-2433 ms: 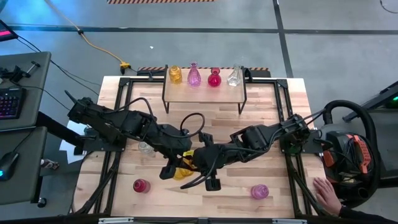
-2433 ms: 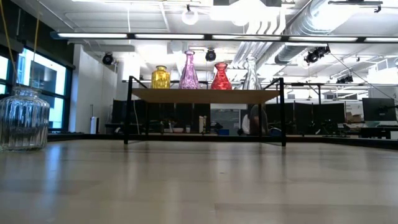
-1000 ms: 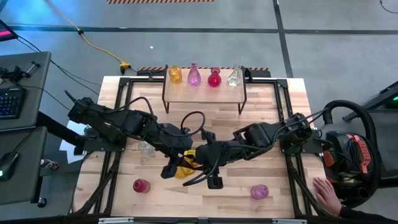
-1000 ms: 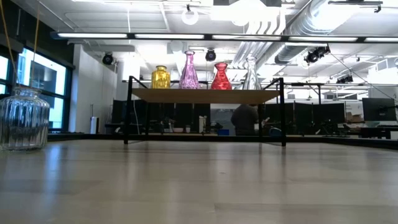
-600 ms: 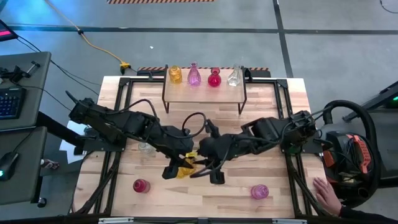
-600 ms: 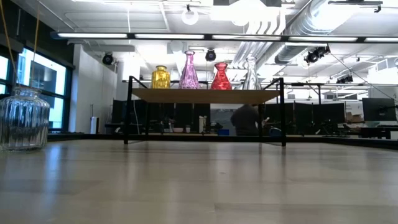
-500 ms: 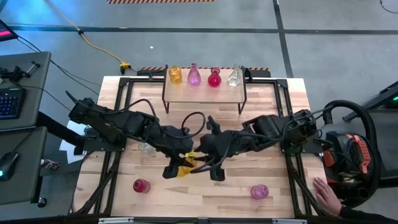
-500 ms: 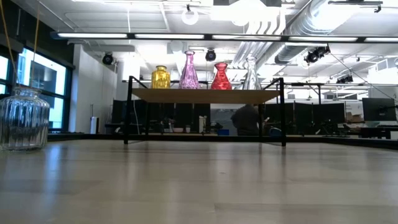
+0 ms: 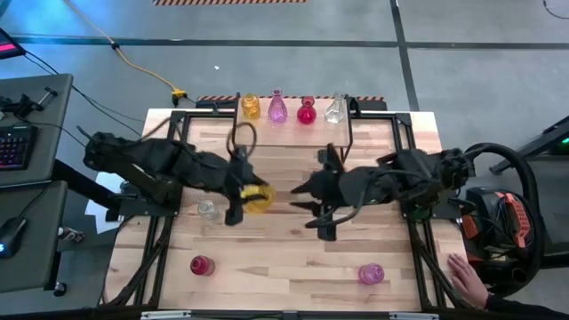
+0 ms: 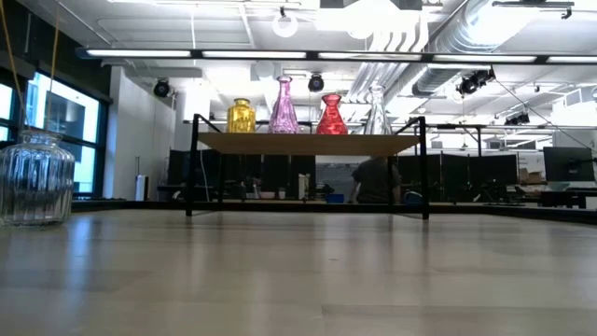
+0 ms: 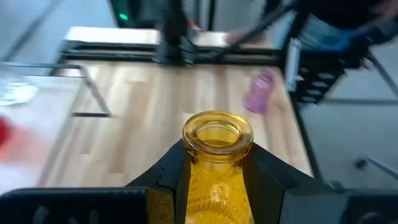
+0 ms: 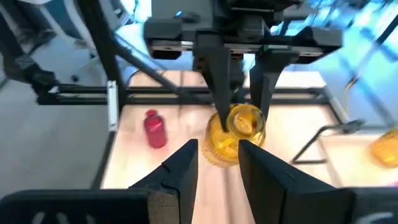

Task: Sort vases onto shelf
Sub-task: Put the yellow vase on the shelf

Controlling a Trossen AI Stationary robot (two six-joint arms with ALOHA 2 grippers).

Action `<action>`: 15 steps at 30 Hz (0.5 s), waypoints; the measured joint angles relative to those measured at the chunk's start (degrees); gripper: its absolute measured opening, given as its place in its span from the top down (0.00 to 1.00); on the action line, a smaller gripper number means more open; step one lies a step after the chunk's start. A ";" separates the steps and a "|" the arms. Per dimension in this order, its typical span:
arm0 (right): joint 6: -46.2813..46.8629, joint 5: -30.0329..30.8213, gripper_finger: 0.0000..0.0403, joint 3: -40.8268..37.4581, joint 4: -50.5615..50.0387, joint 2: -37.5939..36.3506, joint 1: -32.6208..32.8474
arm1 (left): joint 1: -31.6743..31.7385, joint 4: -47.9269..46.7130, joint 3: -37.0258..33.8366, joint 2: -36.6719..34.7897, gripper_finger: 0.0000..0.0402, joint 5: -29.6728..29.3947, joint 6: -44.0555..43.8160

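Yellow vase point(image 9: 257, 197) clamped in left gripper point(image 9: 246, 199) (mid-table), right gripper point(image 9: 300, 197) facing it, empty, fingers parted

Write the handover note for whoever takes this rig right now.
Left gripper: shut on the yellow vase, lifted mid-table.
Right gripper: open, empty, facing that vase.
Shelf: holds four vases, yellow, pink, red, clear.
On the table: clear vase, red vase, pink vase.
Left: shelve the held vase, then those three.
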 joint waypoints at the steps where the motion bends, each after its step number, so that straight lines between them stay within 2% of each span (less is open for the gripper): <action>1: -1.26 0.89 0.73 0.00 -0.02 -0.62 -0.03 | 0.21 -0.70 0.00 -0.65 0.74 -1.30 -0.15; 5: -2.57 9.30 0.73 0.00 1.83 -3.00 -0.67 | 1.04 -1.45 0.00 -3.21 0.74 -4.81 -1.03; 10: -4.22 9.40 0.73 0.00 5.10 -4.49 -2.15 | 2.76 -1.45 0.00 -5.99 0.74 -6.54 -0.17; 15: -7.49 9.24 0.73 0.00 6.86 -5.10 -3.80 | 3.86 -2.16 0.00 -7.05 0.74 -11.63 1.43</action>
